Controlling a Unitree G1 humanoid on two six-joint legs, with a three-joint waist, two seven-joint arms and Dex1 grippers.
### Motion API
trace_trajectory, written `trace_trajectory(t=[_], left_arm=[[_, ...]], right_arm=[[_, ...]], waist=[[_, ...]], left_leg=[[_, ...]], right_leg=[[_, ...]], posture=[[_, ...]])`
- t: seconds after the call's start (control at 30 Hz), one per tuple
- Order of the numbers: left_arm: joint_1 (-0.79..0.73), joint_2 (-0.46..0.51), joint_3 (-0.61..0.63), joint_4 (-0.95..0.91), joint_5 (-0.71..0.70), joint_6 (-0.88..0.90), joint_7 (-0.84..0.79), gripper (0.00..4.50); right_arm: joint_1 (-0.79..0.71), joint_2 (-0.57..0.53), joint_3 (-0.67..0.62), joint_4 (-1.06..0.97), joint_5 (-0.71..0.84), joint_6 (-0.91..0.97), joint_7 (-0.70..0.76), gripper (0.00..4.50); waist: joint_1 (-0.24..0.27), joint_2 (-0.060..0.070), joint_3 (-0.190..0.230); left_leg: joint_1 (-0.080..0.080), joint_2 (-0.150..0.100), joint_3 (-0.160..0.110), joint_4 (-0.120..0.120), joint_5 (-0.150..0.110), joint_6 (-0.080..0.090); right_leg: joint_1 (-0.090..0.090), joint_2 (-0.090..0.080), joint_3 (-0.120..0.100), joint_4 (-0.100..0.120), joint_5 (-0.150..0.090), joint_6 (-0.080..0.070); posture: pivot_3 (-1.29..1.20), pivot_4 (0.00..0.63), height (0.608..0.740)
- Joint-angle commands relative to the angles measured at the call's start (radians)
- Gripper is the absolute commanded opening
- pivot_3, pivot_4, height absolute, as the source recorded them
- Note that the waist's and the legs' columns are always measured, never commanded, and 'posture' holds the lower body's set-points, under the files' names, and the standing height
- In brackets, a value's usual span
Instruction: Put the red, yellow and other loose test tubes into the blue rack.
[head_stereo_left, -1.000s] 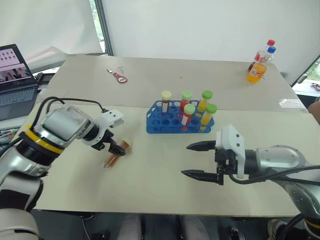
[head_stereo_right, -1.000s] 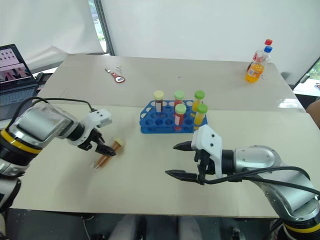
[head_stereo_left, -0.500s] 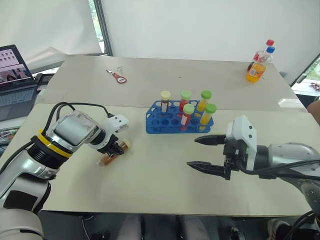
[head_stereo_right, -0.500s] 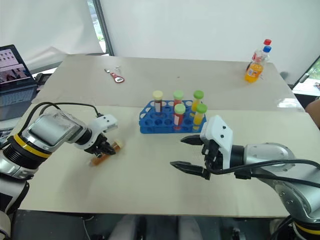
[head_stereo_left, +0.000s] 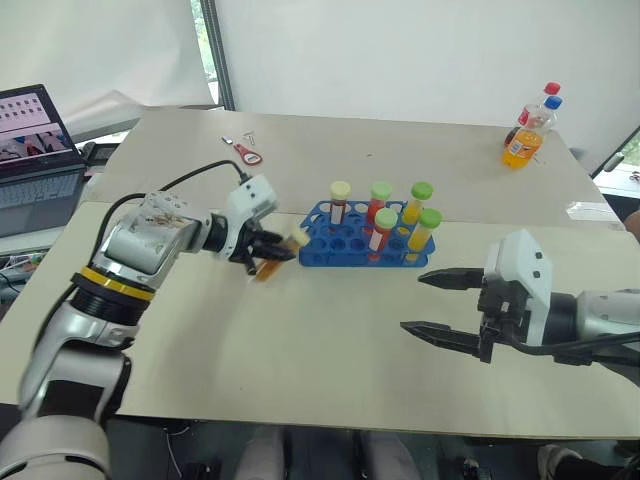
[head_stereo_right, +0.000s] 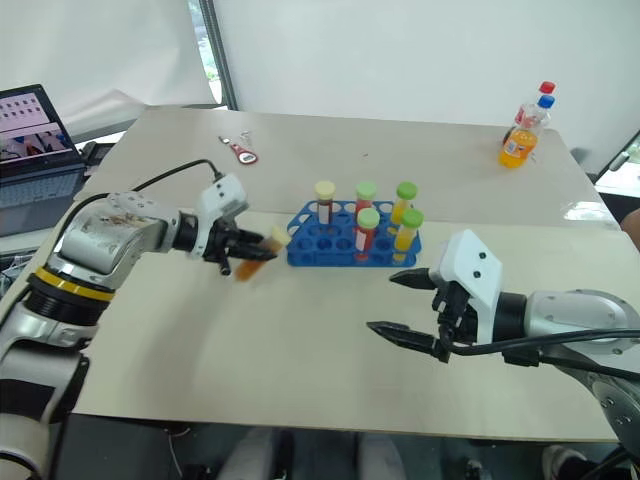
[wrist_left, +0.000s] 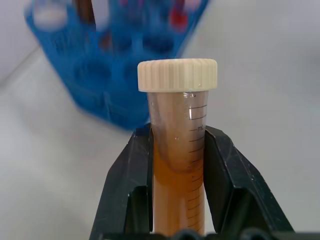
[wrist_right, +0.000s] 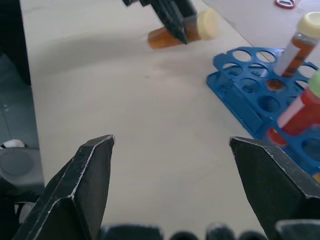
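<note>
Left tool (head_stereo_left: 270, 256) reaches rackward, clenched on an amber tube (head_stereo_left: 280, 256) above the table; right tool (head_stereo_left: 440, 308) hangs released.

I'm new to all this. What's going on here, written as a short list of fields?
left gripper: shut on the cream-capped tube of orange-brown liquid, held just left of the blue rack
right gripper: open, holding nothing, right of the rack
rack contents: five capped tubes standing upright
table: also has an orange drink bottle at the far right
</note>
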Motion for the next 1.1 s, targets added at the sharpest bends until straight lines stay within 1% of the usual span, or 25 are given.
trace_trajectory(t=[0.03,0.07,0.17,0.2,0.27,0.33,0.5,0.67,1.1], left_arm=[[-0.064,-0.118,0.101,0.047,-0.014,-0.126,0.058,0.87],[-0.073,-0.156,0.120,0.072,-0.012,-0.157,0.076,0.87],[-0.095,-0.286,0.164,0.221,0.019,-0.353,0.128,0.87],[-0.099,-0.321,0.172,0.268,0.035,-0.421,0.143,0.87],[-0.106,-0.376,0.188,0.337,0.054,-0.502,0.166,0.87],[-0.109,-0.408,0.187,0.384,0.073,-0.563,0.166,0.87],[-0.115,-0.443,0.185,0.486,0.112,-0.658,0.157,0.87],[-0.123,-0.457,0.187,0.543,0.130,-0.693,0.141,0.87],[-0.083,-0.519,0.208,0.629,0.188,-0.822,0.195,0.87]], right_arm=[[-0.014,-0.020,-0.039,-0.039,-0.014,-0.017,-0.038,4.09],[-0.024,-0.016,-0.038,-0.038,-0.012,-0.009,-0.058,4.09],[-0.120,0.032,-0.026,-0.002,0.140,0.132,-0.265,4.09],[-0.135,0.037,-0.021,-0.004,0.167,0.156,-0.300,4.09],[-0.142,0.036,-0.020,-0.018,0.201,0.178,-0.343,4.09],[-0.138,0.030,-0.030,-0.025,0.241,0.195,-0.383,4.09],[-0.105,-0.008,-0.066,-0.043,0.320,0.213,-0.446,4.09],[-0.069,-0.045,-0.094,-0.046,0.381,0.204,-0.499,4.09],[-0.032,-0.066,-0.074,-0.051,0.411,0.173,-0.576,4.09]], waist=[[0.002,0.000,0.000],[0.001,0.000,0.000],[-0.003,0.000,0.000],[-0.003,0.000,0.000],[-0.003,0.000,0.000],[-0.004,0.000,0.000],[-0.002,0.000,0.000],[-0.001,0.000,0.000],[0.000,0.000,0.000]], left_leg=[[0.000,0.000,0.000,0.000,0.000,0.000],[-0.001,0.000,-0.001,0.001,0.000,0.000],[-0.001,-0.001,-0.001,0.001,0.000,0.000],[-0.001,-0.001,-0.002,0.001,0.000,0.000],[-0.001,-0.001,-0.002,0.001,0.000,0.000],[-0.001,-0.001,-0.002,0.001,-0.001,0.001],[-0.002,-0.001,-0.005,0.001,-0.001,0.002],[-0.002,-0.002,-0.007,0.001,-0.001,0.002],[-0.002,-0.002,-0.008,0.001,-0.001,0.002]], right_leg=[[0.000,0.000,0.000,0.000,0.000,0.000],[0.000,0.000,0.000,0.000,0.000,0.000],[0.000,0.000,0.000,0.000,0.001,0.001],[0.000,0.000,0.001,0.000,0.001,0.001],[0.000,-0.001,0.001,0.000,0.001,0.001],[0.000,0.000,0.001,0.000,0.001,0.001],[-0.001,-0.001,0.001,-0.001,0.001,0.001],[0.000,-0.001,0.001,-0.001,0.001,0.002],[0.001,-0.001,0.001,-0.001,0.001,0.002]], posture=[[0.00,0.150,0.740],[0.00,0.150,0.740],[0.00,0.150,0.740],[0.00,0.150,0.740],[0.00,0.150,0.740],[0.00,0.150,0.740],[0.00,0.150,0.740],[0.00,0.150,0.740],[0.00,0.150,0.740]])
